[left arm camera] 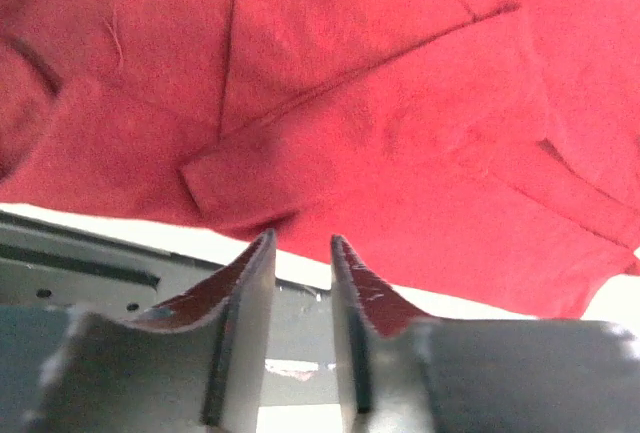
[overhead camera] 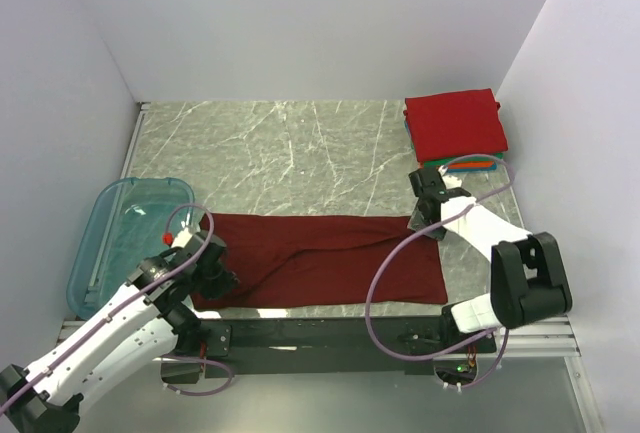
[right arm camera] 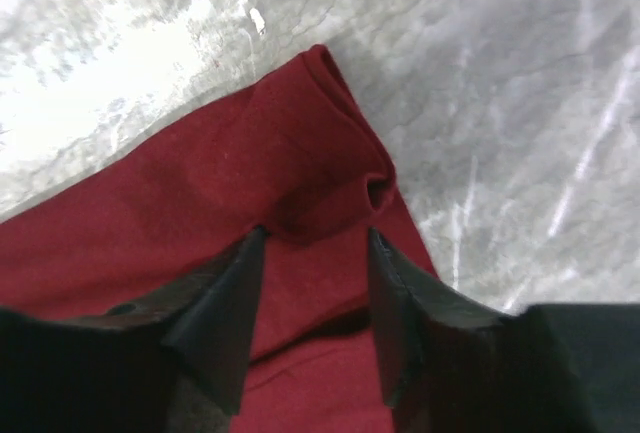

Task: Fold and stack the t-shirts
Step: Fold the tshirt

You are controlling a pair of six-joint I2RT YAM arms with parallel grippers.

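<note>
The dark maroon t-shirt lies flat as a long band across the near part of the table. My left gripper is at its near left corner. In the left wrist view the left gripper is narrowly open and empty, just short of the shirt's edge. My right gripper is over the shirt's far right corner. In the right wrist view the right gripper is open, straddling a puckered fold of the shirt. The bright red folded shirt tops a stack at the back right, with green, orange and blue edges beneath it.
A translucent teal bin stands at the left edge, beside my left arm. The marble table is boxed in by white walls on three sides. A metal rail runs along the near edge.
</note>
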